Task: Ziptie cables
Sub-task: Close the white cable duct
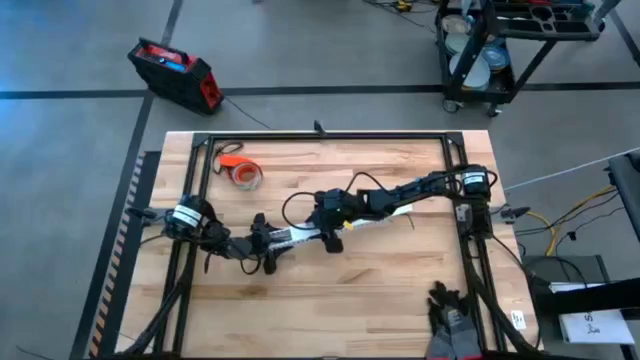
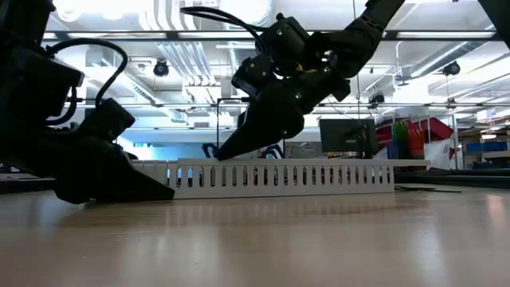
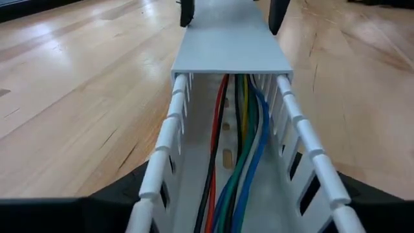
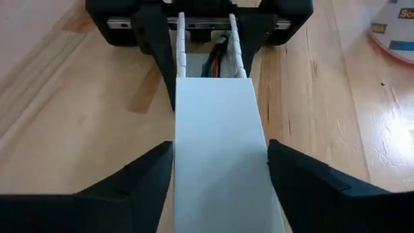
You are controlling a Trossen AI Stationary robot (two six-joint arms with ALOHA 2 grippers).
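Note:
A long white slotted channel (image 2: 279,177) lies flat on the wooden table. The cables (image 3: 236,162), red, black, green, yellow and blue, run along inside it. A flat white cover (image 4: 217,142) sits over the channel's middle and leaves the end near my left gripper uncovered. My left gripper (image 1: 262,246) is at that uncovered end, low on the table. My right gripper (image 1: 330,232) comes down on the covered part a little farther along. The ziptie is out of view. My left gripper has one finger (image 4: 155,52) on each outer side of the channel's slotted walls (image 3: 171,129) at its uncovered end. The fingers lie level and along the channel, which rests on the table. My right gripper pinches the cover by its two long edges (image 4: 178,155) between its two fingers. It slants down from above, pointing along the channel toward my left gripper. The cover lies on the channel's walls.
An orange tape roll (image 1: 240,172) lies at the far left of the table. A black frame (image 1: 330,135) runs round the table's edges. Dark objects (image 1: 455,320) sit at the near right corner. Bare wood lies in front of the channel.

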